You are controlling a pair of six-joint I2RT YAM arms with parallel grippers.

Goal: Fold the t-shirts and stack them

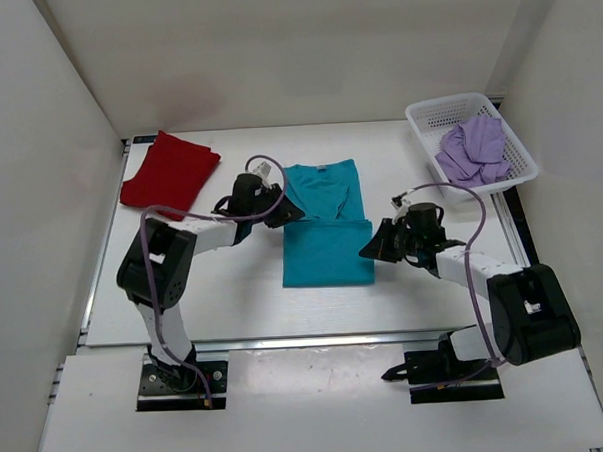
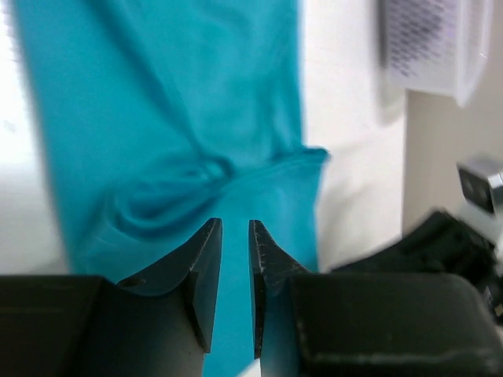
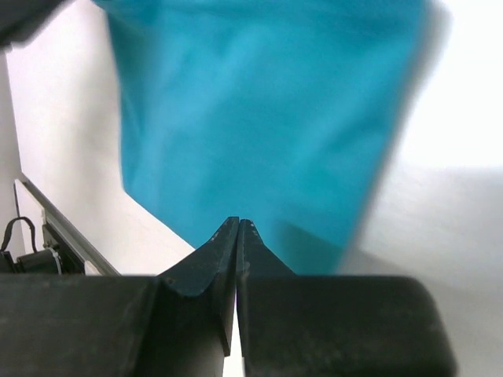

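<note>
The teal shirt (image 1: 326, 240) lies lengthwise between the slightly parted left tool (image 1: 287, 215) and the pressed-together right tool (image 1: 368, 251)

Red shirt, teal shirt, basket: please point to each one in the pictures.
red shirt (image 1: 169, 174), top view, middle of the cloth.
teal shirt (image 1: 328, 255), top view, lower folded part.
basket (image 1: 446, 103), top view, far rim.

Three t-shirts (image 1: 326, 225) (lavender heap (image 1: 473, 150) probably one), one basket (image 1: 446, 104), two arms (image 1: 187, 238).

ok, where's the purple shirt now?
Top view, far right at the back: the purple shirt lies crumpled in the white basket, right of the teal shirt.
</note>
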